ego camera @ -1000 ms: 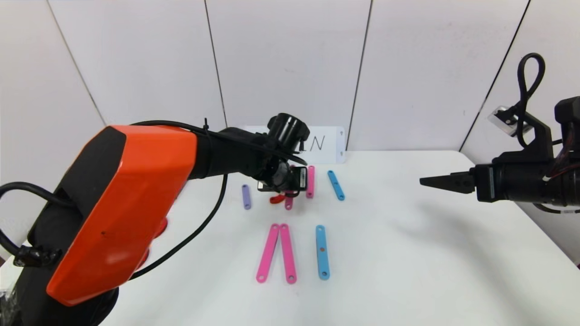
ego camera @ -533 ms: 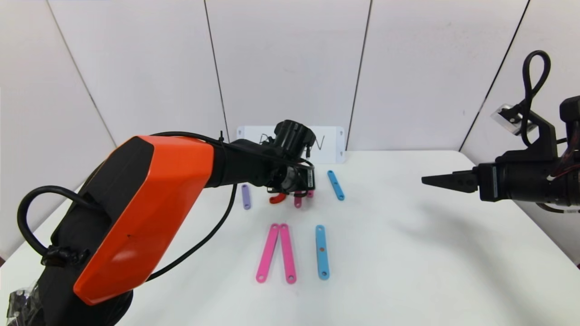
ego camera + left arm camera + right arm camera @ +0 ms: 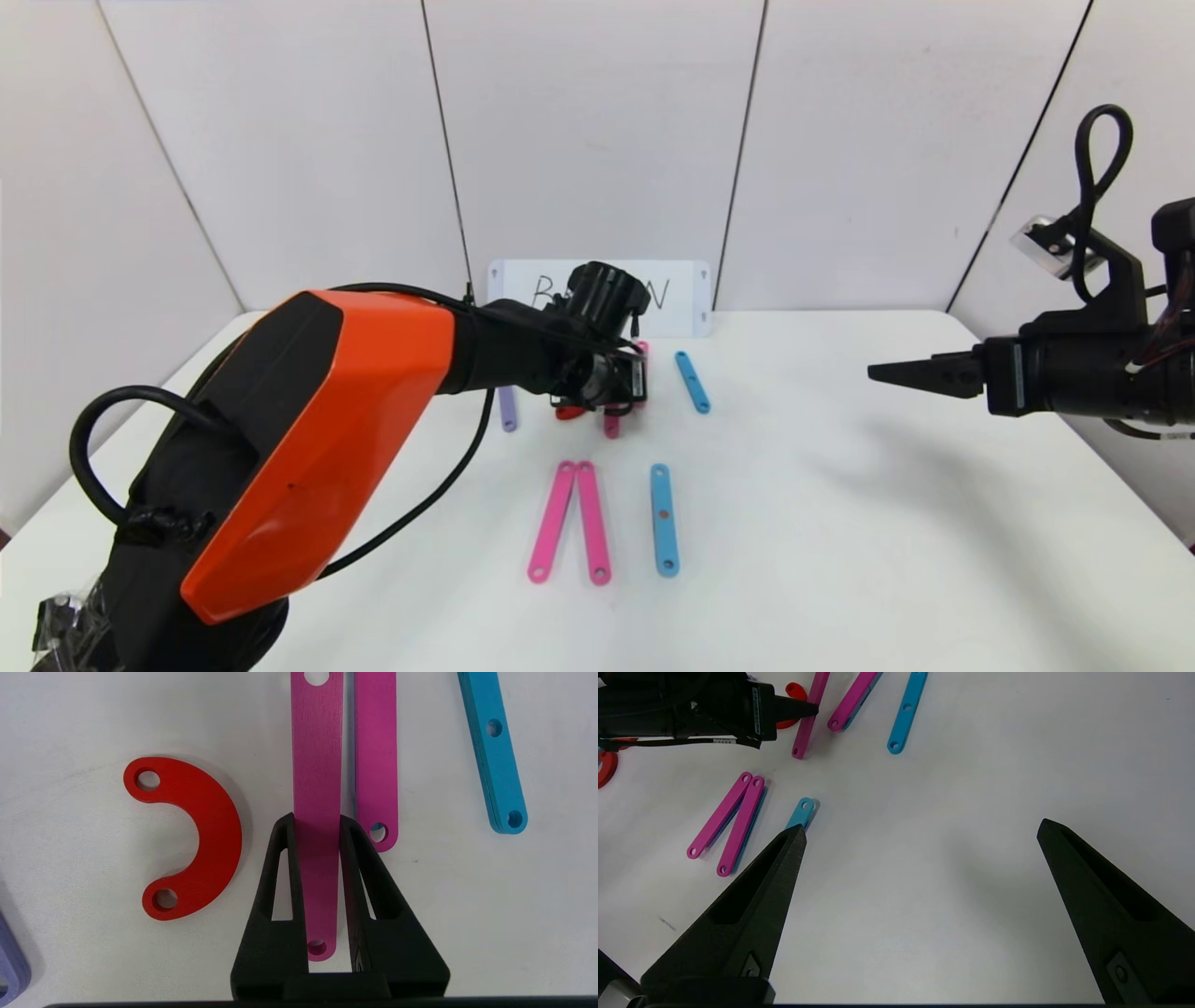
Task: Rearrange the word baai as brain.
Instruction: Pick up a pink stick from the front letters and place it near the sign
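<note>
My left gripper (image 3: 618, 390) is at the far middle of the table, shut on a pink strip (image 3: 316, 765) that runs lengthwise between its fingers; the strip's near end (image 3: 611, 427) sticks out below it. A red half-ring (image 3: 205, 826) lies just to its left and a second pink strip (image 3: 376, 756) lies over a blue one to its right. A blue strip (image 3: 693, 382) lies farther right and a purple strip (image 3: 507, 409) farther left. My right gripper (image 3: 922, 828) is open and empty, held above the table's right side (image 3: 878, 373).
Two pink strips (image 3: 569, 523) in a narrow V and a blue strip (image 3: 664, 519) lie nearer me at the middle. The white handwritten card (image 3: 686, 297) leans on the back wall. Another red half-ring (image 3: 605, 765) shows past my left arm.
My left arm has shifted right and dropped lower. The pink strip in its gripper has moved slightly right and toward me. The right arm has barely moved.
</note>
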`<action>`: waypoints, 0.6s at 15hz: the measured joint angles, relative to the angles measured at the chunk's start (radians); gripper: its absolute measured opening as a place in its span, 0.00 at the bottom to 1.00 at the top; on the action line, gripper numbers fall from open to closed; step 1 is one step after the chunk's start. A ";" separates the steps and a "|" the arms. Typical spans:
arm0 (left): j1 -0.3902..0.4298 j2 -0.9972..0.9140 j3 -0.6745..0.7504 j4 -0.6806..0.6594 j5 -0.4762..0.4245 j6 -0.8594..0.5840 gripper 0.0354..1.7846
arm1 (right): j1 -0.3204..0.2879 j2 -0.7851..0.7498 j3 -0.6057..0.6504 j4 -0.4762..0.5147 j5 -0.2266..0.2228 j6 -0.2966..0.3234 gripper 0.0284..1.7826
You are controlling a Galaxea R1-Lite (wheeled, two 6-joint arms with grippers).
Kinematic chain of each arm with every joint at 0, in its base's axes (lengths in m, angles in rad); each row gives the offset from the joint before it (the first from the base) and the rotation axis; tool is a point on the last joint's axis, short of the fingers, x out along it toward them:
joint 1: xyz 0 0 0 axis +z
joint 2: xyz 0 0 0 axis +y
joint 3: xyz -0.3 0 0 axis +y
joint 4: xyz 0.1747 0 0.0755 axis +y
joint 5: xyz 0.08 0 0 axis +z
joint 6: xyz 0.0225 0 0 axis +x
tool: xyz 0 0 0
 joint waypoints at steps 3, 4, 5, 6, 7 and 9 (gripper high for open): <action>-0.001 0.007 0.000 -0.006 -0.001 0.001 0.23 | 0.001 0.000 0.000 0.000 0.000 0.000 0.97; -0.001 0.009 0.000 -0.006 -0.001 0.001 0.28 | 0.001 0.000 0.000 0.000 0.000 0.000 0.97; -0.001 0.010 -0.001 -0.006 -0.001 0.001 0.36 | 0.001 0.000 0.000 0.000 -0.001 0.000 0.97; -0.001 0.011 -0.001 -0.006 -0.001 0.001 0.45 | 0.001 0.000 0.001 0.000 -0.001 0.000 0.97; -0.001 0.012 -0.002 -0.007 -0.001 0.001 0.56 | 0.001 0.000 0.001 0.000 -0.001 0.000 0.97; -0.001 0.013 -0.002 -0.019 -0.001 -0.001 0.75 | 0.002 0.000 0.001 0.000 -0.001 0.000 0.97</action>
